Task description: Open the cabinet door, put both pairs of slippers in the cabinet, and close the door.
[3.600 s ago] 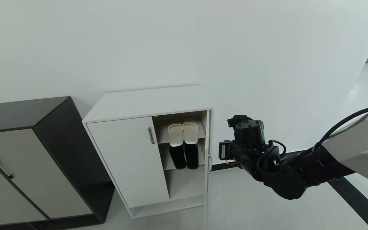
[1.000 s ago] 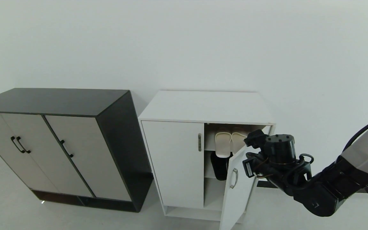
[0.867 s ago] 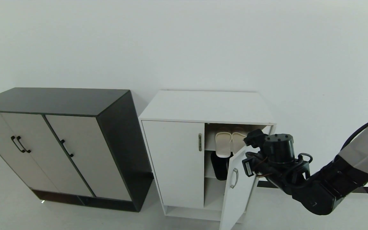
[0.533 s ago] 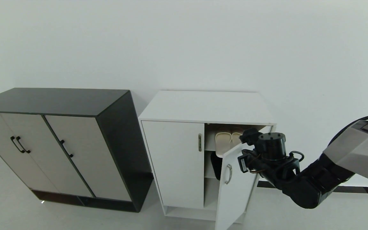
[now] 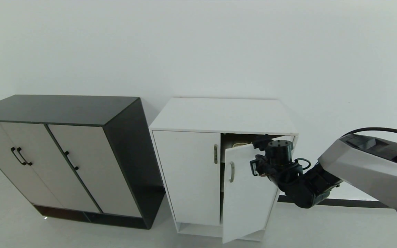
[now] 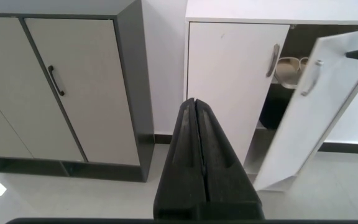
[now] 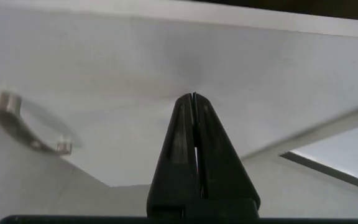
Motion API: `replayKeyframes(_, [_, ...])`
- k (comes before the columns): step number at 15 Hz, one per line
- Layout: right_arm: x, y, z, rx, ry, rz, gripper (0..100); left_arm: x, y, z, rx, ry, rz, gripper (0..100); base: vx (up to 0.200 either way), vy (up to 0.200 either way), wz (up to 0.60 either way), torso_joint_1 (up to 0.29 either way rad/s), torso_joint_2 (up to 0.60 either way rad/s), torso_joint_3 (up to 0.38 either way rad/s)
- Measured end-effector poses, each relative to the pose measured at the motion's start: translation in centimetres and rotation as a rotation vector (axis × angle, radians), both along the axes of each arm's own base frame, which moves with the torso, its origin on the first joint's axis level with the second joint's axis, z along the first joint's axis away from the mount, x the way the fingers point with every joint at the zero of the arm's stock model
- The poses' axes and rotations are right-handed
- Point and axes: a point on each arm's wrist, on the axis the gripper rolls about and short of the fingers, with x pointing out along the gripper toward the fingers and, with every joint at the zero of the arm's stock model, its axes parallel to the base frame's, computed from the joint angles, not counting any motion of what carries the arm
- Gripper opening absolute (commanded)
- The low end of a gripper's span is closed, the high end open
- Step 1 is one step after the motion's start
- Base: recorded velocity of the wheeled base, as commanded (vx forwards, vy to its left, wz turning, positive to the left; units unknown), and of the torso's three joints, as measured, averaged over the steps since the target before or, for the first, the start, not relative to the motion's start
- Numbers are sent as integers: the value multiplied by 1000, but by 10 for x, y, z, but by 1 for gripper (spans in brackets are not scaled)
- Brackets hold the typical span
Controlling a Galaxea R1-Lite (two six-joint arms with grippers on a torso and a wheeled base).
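Though ajar, plain white cabinet door (image 5: 246, 198)

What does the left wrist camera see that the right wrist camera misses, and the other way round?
Left wrist view: the dark cabinet, the white cabinet's shut left door, cream slippers on a shelf inside, and the left gripper, fingers shut. Right wrist view: the right gripper, fingers shut, close to the face of the part-open door. Shared: that door and its metal handle.
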Motion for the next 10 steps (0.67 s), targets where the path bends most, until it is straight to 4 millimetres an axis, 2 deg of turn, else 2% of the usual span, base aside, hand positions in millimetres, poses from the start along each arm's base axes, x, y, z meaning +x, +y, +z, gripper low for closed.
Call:
replayKeyframes(4, [13,6,-5,14,-17,-2,0,0,0,0,1,0,-2,0,0,0,0,0,0,0])
replayKeyframes(10, [15,7,-10,13,-13,-4,0,0,0,0,1,0,-2,0,0,0,0,0,0,0])
